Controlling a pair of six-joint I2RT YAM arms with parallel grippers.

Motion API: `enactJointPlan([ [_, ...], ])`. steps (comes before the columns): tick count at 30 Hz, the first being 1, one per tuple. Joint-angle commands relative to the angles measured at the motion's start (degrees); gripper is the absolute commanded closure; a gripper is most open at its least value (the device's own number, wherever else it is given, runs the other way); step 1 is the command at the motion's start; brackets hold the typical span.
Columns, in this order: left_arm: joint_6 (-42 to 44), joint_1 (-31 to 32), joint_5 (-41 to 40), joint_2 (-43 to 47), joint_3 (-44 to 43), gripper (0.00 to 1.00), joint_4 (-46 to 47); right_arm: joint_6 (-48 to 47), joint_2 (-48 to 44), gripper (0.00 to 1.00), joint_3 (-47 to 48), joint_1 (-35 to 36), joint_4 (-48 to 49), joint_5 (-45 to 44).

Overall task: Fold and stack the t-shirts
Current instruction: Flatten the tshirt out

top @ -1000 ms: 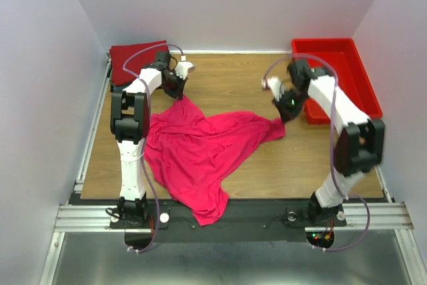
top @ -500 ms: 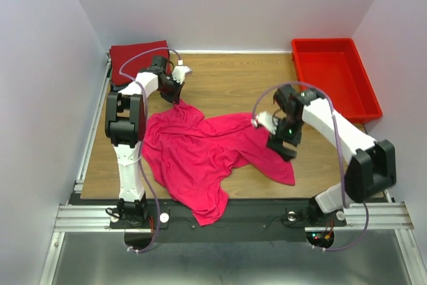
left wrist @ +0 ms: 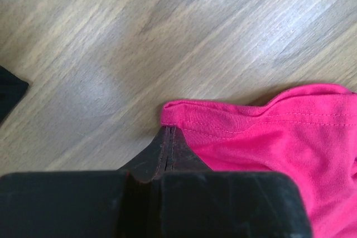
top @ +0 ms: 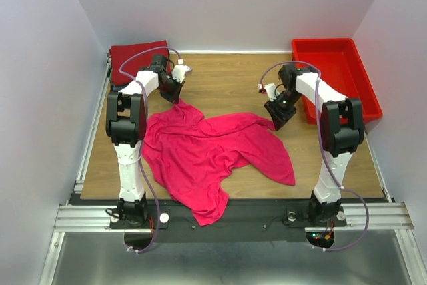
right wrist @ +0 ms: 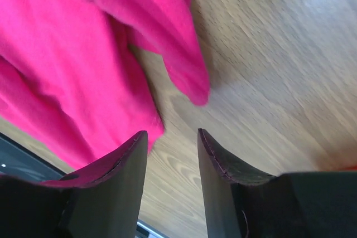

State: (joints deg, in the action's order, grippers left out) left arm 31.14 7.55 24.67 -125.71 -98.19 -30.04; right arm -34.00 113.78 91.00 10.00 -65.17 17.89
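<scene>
While the left arm's jaws were clamped on the hem at the far-left corner of the pink t-shirt (top: 207, 158), the right arm's jaws stood apart and empty, just right of its far-right tip. The shirt lay rumpled across the bench (top: 227, 78), its far edge running left to right between them.

I am looking into a robotics lab test cell: plain white panel walls (top: 227, 5) box in a pale wood-grain counter (top: 227, 85), and slotted aluminium rails (top: 80, 217) along its near edge carry two bolted white-and-black robot arms (top: 130, 158).
</scene>
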Motion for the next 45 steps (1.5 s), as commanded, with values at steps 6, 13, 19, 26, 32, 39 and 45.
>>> enactJointPlan([
  [6, -0.81, 0.18, 0.65, -1.29, -3.23, 1.0, -1.51, 3.41, 3.2, 0.53, -1.44, 0.64, 7.94, -3.12],
  [13, -0.9, 0.18, 1.88, -1.29, -3.32, 1.0, -1.51, 3.06, 5.23, 0.63, -2.67, 0.64, 10.32, -4.97],
  [19, -1.25, -0.08, 3.72, -0.24, -3.5, 1.0, -1.25, 2.8, 3.65, 0.99, -2.93, 0.64, 10.41, -5.23],
  [26, -2.57, -1.31, 7.41, 3.45, -4.29, 1.0, -0.37, 2.8, -0.04, 1.0, -1.18, 0.55, 10.24, -8.04],
  [32, -4.68, -5.7, 9.17, 8.46, -7.62, 1.0, -0.72, 2.8, -2.59, 1.0, 3.21, 0.55, 10.15, -11.82],
  [39, -5.65, -10.45, 11.11, 16.01, -9.91, 1.0, -0.9, 2.45, -4.17, 0.99, 10.68, 0.55, 10.32, -15.42],
  [45, -8.19, -15.63, 13.21, 23.92, -9.21, 1.0, 2.53, 3.15, -6.02, 1.0, 18.15, 0.55, 10.23, -19.64],
])
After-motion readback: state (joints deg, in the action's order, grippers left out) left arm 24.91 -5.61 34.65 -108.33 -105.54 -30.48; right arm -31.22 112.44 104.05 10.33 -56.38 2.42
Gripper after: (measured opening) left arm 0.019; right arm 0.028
